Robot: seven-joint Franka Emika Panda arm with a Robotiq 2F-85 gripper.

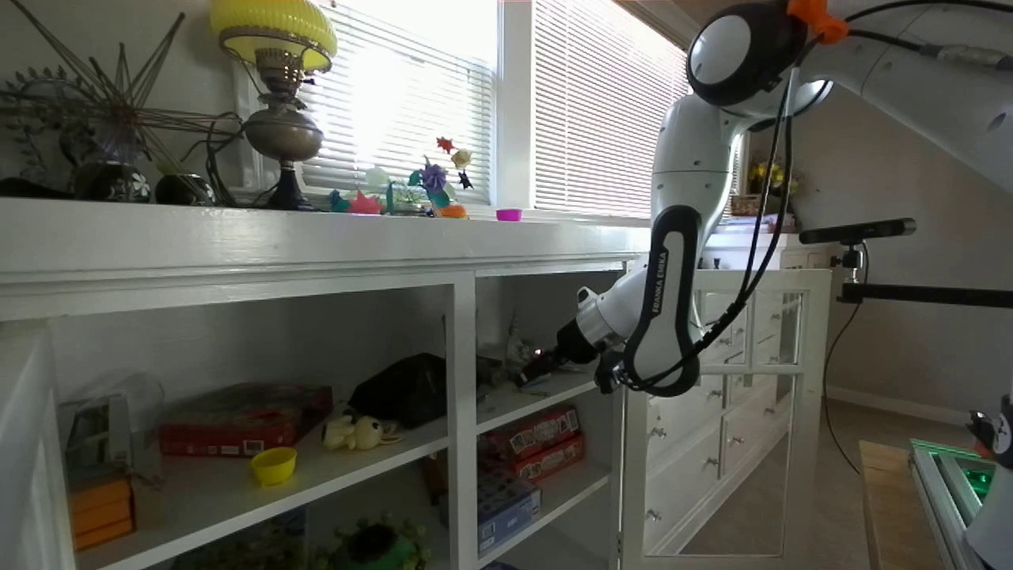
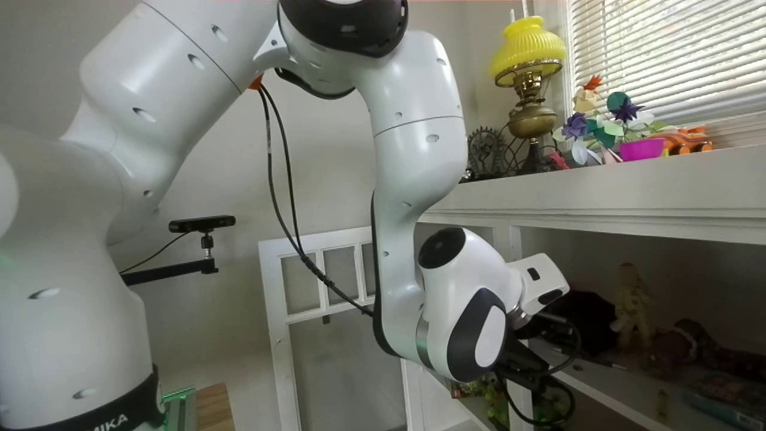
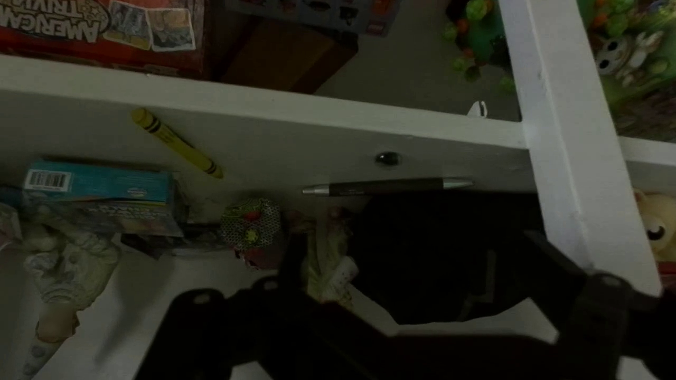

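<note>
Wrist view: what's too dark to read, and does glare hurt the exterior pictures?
Wrist view: dim; the hand partly blends into the black object, though the pen reads clearly. In an exterior view, glare washes out part of the blinds, not the shelves.

On the shelf [image 3: 296, 145] in my wrist view, I see the pen [image 3: 388, 187] between the crayon [image 3: 178, 143] at left and the divider [image 3: 561, 142] at right, the box [image 3: 105, 182] near the crayon.

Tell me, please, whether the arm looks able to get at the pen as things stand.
Probably yes: the gripper stands open and nothing covers the pen, though the black object beside it may crowd the grasp.
</note>
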